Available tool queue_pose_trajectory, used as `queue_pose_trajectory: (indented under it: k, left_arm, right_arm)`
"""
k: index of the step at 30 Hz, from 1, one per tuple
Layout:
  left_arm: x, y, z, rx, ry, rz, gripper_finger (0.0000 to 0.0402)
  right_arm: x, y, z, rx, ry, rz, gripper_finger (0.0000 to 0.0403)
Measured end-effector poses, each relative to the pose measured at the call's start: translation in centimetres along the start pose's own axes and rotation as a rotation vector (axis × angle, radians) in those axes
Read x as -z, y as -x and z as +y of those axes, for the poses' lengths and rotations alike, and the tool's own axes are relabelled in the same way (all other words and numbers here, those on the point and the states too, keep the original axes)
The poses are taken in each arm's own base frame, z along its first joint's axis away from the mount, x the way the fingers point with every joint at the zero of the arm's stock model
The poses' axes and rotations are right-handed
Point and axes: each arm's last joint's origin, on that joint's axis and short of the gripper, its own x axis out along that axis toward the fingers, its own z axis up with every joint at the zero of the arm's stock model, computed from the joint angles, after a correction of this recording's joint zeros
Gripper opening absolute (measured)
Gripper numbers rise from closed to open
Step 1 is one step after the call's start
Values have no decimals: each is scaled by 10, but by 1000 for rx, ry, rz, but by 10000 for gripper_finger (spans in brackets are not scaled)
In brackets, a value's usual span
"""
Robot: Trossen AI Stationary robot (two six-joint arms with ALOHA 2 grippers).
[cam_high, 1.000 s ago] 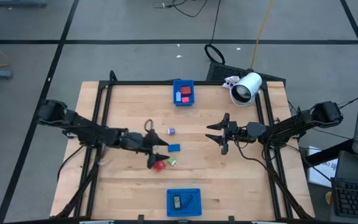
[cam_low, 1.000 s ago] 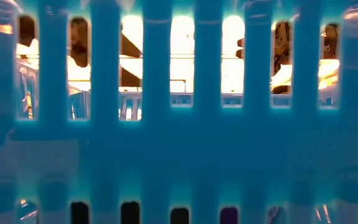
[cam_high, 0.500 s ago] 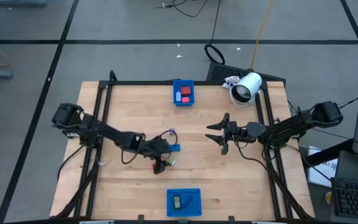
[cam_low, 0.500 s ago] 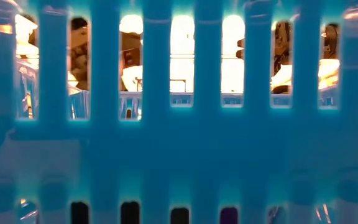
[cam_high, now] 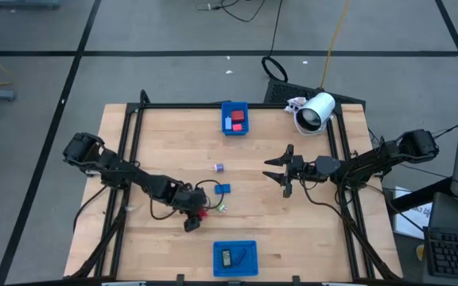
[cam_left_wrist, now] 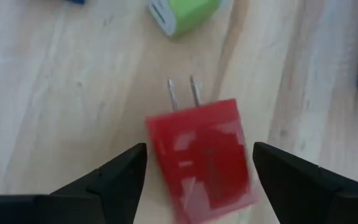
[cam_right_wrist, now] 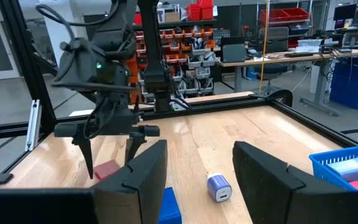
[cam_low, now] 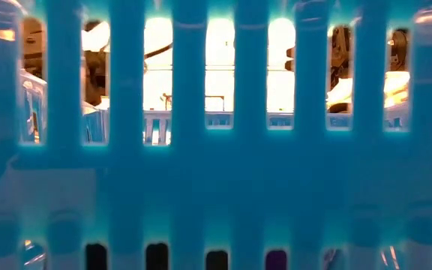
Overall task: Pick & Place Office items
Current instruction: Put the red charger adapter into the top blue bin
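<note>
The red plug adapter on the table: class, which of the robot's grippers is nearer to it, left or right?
Left. The left gripper is right over the red plug adapter, fingers open on either side. The right gripper waits across the table, well off to the adapter's far side.

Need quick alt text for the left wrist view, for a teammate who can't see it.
A red plug adapter lies flat on the wooden table between the left tool's two open dark fingers, its two metal prongs pointing away from the camera. Beyond it lies a green adapter, and a blue edge shows at one side.
</note>
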Motion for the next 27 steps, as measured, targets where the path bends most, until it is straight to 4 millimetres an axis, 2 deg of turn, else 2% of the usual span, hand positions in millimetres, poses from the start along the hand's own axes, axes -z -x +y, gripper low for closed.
queue_pose_trajectory:
  k: [6, 13, 20, 27]
  left_arm:
    - [2, 6, -10, -43, 46, 43, 275]
    - [6, 5, -11, -118, 95, -11, 274]
    - [9, 3, -9, -185, 60, -23, 273]
    - [13, -13, -6, -234, 45, 13, 273]
  right_arm:
    - [0, 0, 0, 0, 0, 0, 171]
    - [0, 0, 0, 0, 0, 0, 171]
    - [0, 0, 0, 0, -3, 0, 171]
    - [0, 0, 0, 0, -3, 1, 171]
